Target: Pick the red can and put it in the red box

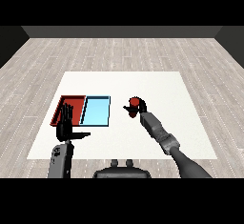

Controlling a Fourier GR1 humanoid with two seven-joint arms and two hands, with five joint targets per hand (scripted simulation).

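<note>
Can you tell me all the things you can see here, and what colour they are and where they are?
table: one, white, in the middle of a grey wooden floor
red tray: one, red, on the table's left part, partly hidden by the left robot hand
light blue tray: one, light blue, touching the red tray's right side
red can: one, red, near the table's middle, right of the blue tray, in the right robot hand
left robot hand: one, black on a grey forearm, fingers straight up, in front of the red tray
right robot hand: one, black on a grey forearm, curled round the red can
</note>
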